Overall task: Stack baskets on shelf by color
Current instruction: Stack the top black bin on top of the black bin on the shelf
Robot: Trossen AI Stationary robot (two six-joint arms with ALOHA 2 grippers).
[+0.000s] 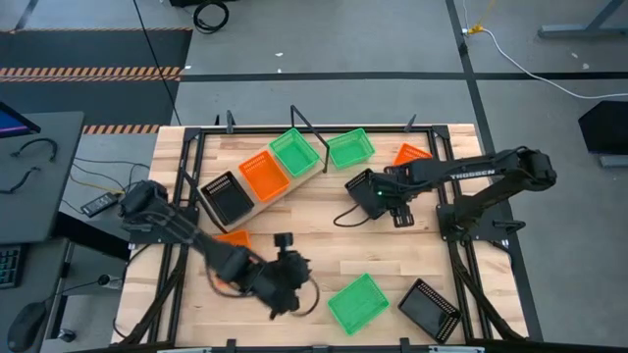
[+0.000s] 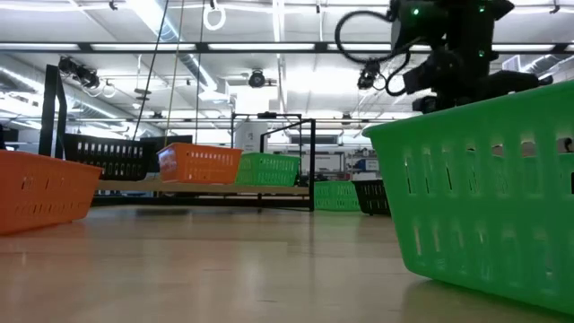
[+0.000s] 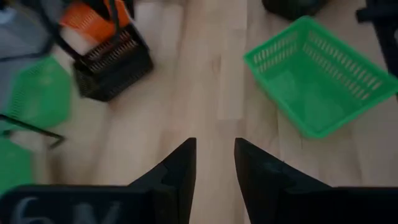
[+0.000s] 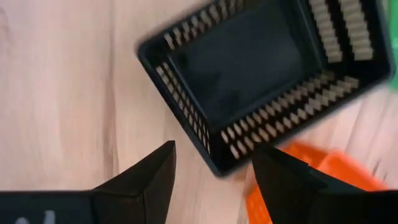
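We are hovering our right tool (image 4: 213,171) part open, gripping nothing, over the black plastic mesh basket (image 1: 365,189) on the wooden desk (image 1: 324,250), near the light wood shelf (image 1: 257,194), to grab its rim. Our left tool (image 3: 214,163) is moving part open, empty, beside the green mesh basket (image 3: 323,78).

A robotics lab or workshop: a butcher-block table (image 1: 324,250) in a black metal frame stands on a grey concrete floor (image 1: 324,59) with hazard-striped tape (image 1: 93,72), loose cables (image 1: 211,15), a keyboard (image 1: 8,265), and rows of ceiling strip lights (image 2: 269,49) overhead.
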